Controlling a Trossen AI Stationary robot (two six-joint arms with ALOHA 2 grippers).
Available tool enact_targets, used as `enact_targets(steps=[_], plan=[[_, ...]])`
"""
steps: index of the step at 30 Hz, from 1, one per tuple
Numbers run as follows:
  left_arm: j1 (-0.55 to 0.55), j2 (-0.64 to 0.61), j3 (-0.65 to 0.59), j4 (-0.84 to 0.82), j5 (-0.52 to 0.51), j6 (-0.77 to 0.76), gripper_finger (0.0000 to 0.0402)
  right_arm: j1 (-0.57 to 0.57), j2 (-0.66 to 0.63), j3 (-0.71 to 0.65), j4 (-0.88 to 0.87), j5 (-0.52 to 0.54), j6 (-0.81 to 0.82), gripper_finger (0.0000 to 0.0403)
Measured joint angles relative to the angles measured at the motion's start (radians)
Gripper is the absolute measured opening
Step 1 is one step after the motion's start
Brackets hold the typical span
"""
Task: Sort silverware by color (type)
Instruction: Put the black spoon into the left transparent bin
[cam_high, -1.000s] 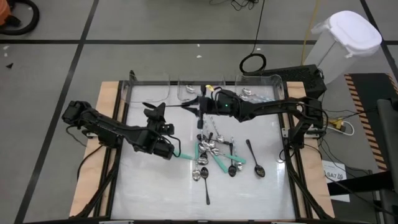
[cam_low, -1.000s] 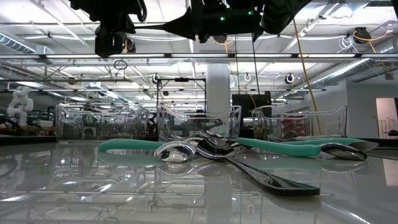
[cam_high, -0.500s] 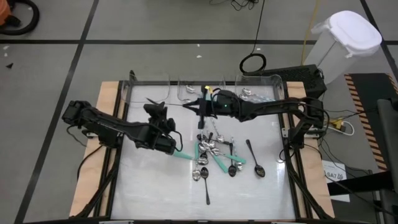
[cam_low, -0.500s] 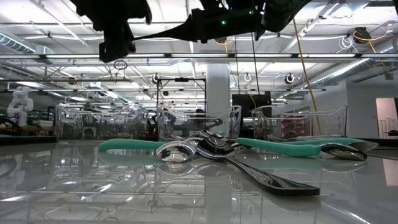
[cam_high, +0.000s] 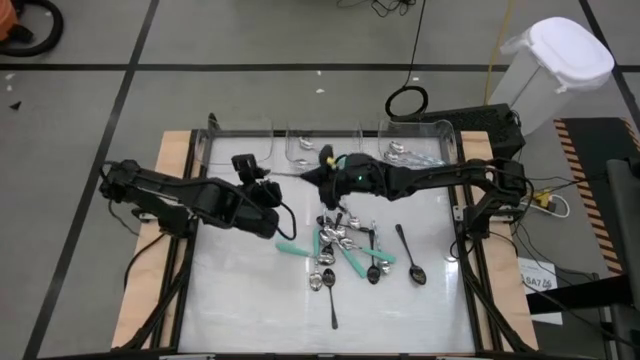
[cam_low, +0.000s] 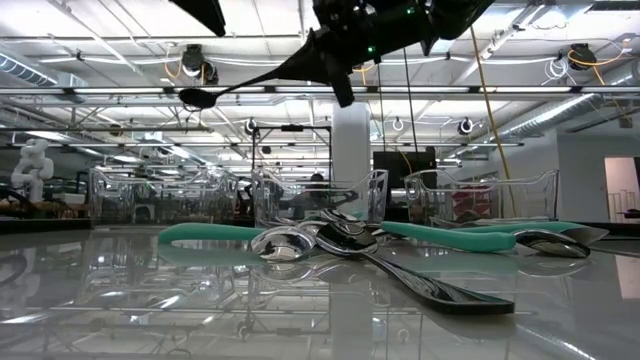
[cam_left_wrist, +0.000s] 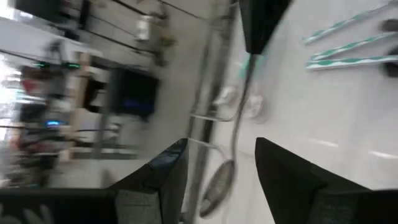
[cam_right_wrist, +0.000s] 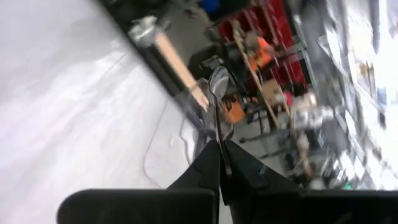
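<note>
A dark spoon (cam_low: 250, 80) hangs high above the table's far middle, and my right gripper (cam_high: 318, 172) is shut on it. Its bowl (cam_low: 197, 97) points toward the table's left. My left gripper (cam_left_wrist: 221, 144) stands open, just left of the spoon and above its bowl, touching nothing; in the low view my left gripper (cam_low: 205, 8) is clear of the spoon. More silverware lies in a heap (cam_high: 345, 245) on the table's middle: teal-handled pieces (cam_high: 292, 249) and dark spoons (cam_high: 408, 255). My right gripper pinches the spoon's handle at its free end (cam_right_wrist: 219, 144) between its two fingers. The fingers come nearly level from the table's right and lie along the spoon. The spoon is lifted clear and slants down from the fingers to its bowl (cam_right_wrist: 217, 81).
Three clear bins stand along the far edge: left (cam_high: 240, 150), middle (cam_high: 310, 145) and right (cam_high: 420, 145), the right one with silverware in it. One dark spoon (cam_high: 330, 300) lies alone toward the near edge. Bare table lies on the near left.
The spoon spanned both grippers, lying level. My left gripper has let go of it, risen and turned away. My right gripper has rolled, and the spoon now slants with its bowl lower, held by that gripper alone.
</note>
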Motion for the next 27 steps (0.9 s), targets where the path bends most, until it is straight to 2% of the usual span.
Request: enact_targets(steps=[2,5,14,17,23,27], plan=[[0.015,0.000,0.027,-0.001,0.113,0.026,0.0186,0.030,0.000,0.000,-0.018,0.009,-0.091,0.0001],[0.033,0.000,0.042,0.008,0.243,0.051,0.0186,0.084,0.000,0.000,-0.014,0.085,-0.211,0.0001],[0.054,0.001,0.043,0.010,0.398,0.094,0.0186,0.213,0.000,0.000,0.009,0.348,-0.492,0.0001],[0.053,0.001,0.043,0.019,0.412,0.100,0.0186,0.235,0.000,0.000,0.043,0.391,-0.533,0.0001],[0.060,0.001,0.043,0.056,0.332,0.107,0.0186,0.265,0.000,0.000,0.075,0.391,-0.606,0.0001],[0.061,0.001,0.043,0.057,0.367,0.134,0.0186,0.275,0.000,0.000,0.095,0.401,-0.633,0.0001]])
